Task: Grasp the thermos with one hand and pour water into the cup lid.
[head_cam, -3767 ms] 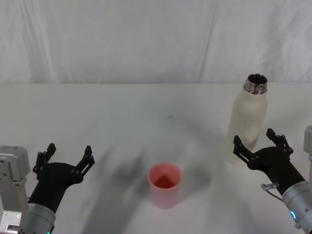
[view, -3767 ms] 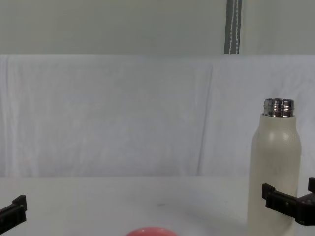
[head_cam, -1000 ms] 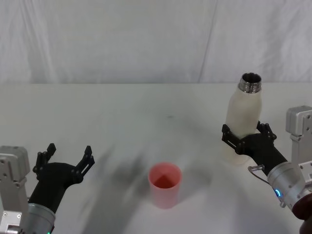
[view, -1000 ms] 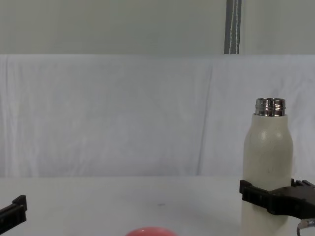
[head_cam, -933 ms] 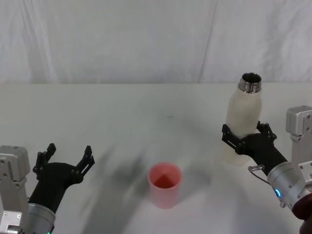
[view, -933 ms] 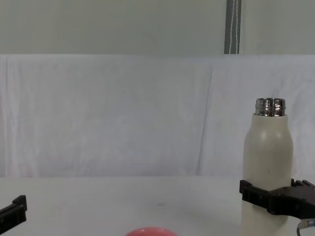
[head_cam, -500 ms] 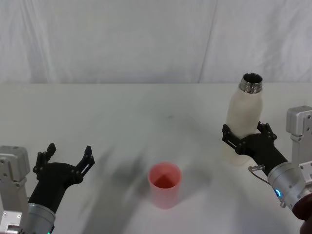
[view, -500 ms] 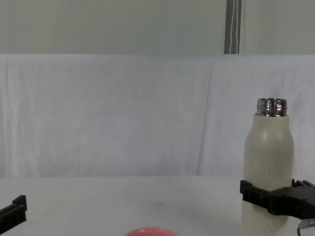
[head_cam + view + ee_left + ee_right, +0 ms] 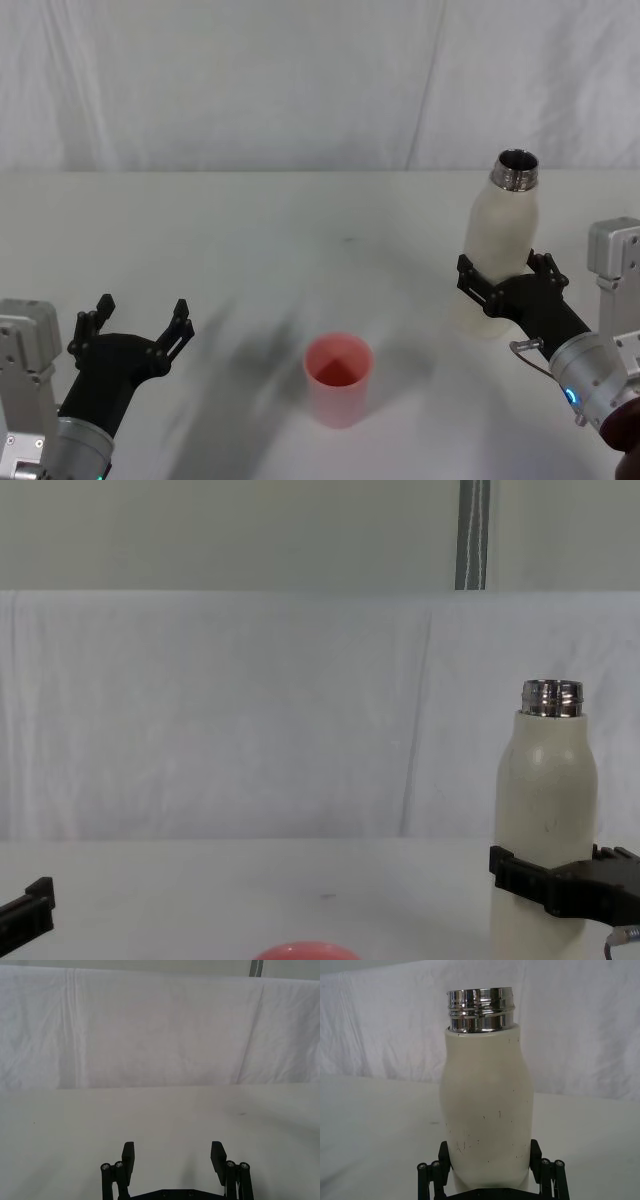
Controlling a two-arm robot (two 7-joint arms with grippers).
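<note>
Right gripper (image 9: pixel 508 281) around upright thermos (image 9: pixel 500 240)

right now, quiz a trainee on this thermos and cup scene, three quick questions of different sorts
1. True or false: the right hand is shut on the lower body of the thermos.
2. Multiple choice: the thermos neck is (a) capped, (b) open bare steel thread, (c) covered by the cup lid.
3. Fill in: the pink cup lid stands on the table to the robot's ____ of the thermos, and the left hand is open and holds ____.

Key: 1 true. 2 b. 3 left; nothing.
</note>
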